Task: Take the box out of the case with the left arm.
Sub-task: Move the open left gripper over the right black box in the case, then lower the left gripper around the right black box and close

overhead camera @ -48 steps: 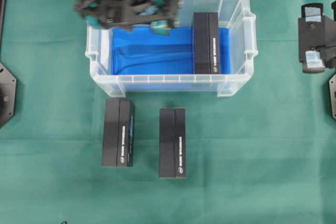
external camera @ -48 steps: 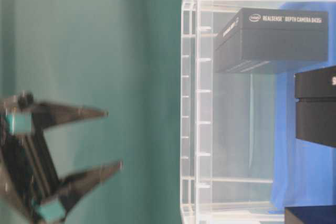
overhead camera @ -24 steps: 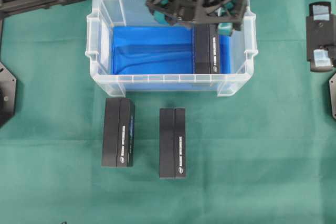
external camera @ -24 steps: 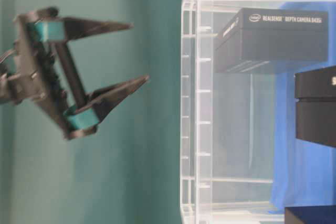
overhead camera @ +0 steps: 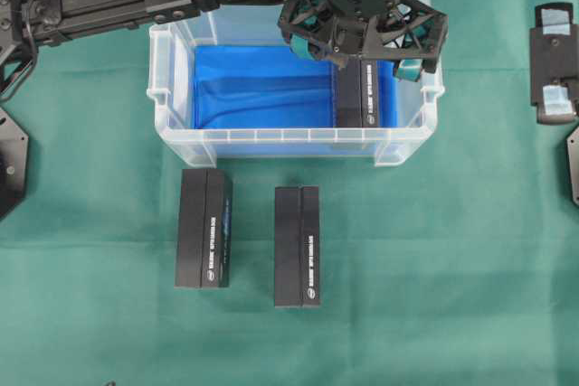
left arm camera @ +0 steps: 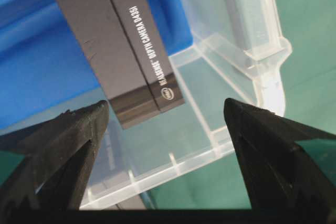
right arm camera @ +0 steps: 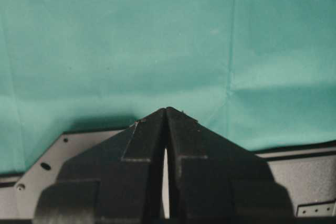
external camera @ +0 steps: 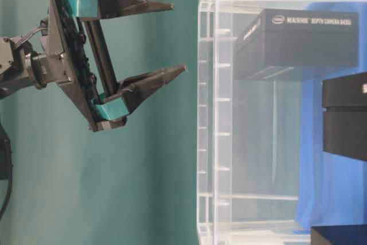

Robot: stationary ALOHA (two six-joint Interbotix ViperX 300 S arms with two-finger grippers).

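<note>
Overhead view: left gripper (overhead camera: 366, 38) hangs over the right end of the case (overhead camera: 172, 88), fingers spread wide and empty, with the box (overhead camera: 357, 97) just below and between them, lying on the blue sheet (overhead camera: 262, 88). Two more boxes (overhead camera: 204, 228) sit outside on the green cloth (overhead camera: 452, 268).

Table-level view: both fingers (external camera: 135, 7) stand apart above the case's rim, touching nothing.

Left wrist view: the box (left arm camera: 121, 40) lies ahead between the fingertips (left arm camera: 79, 124), close to the corner.

Right wrist view: the right gripper (right arm camera: 166, 116) rests closed on nothing.

Stiff, smooth cardboard, probably light; it should be pinched across its narrow width, near the middle.
</note>
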